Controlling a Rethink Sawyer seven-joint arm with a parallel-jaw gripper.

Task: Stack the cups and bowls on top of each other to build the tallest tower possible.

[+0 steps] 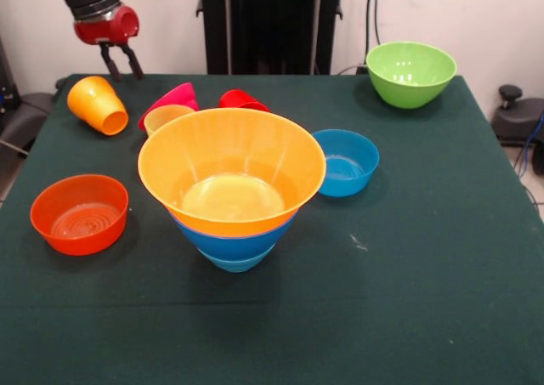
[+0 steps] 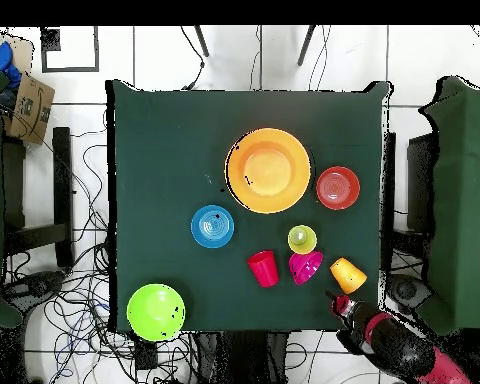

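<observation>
front view alone shows tower point(image 1: 231, 189) stacking 3 bowls.

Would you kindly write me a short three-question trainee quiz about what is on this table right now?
1. True or false: the gripper is holding the orange-yellow cup.
2. Which bowl sits uppermost on the tower? A) lime green bowl B) yellow-orange bowl C) shallow orange bowl
3. Fill in: the orange-yellow cup lies on its ____.

Key
1. False. The gripper hangs open above and just beyond the cup, with nothing between its fingers.
2. B. It is nested in a large blue bowl.
3. side
</observation>
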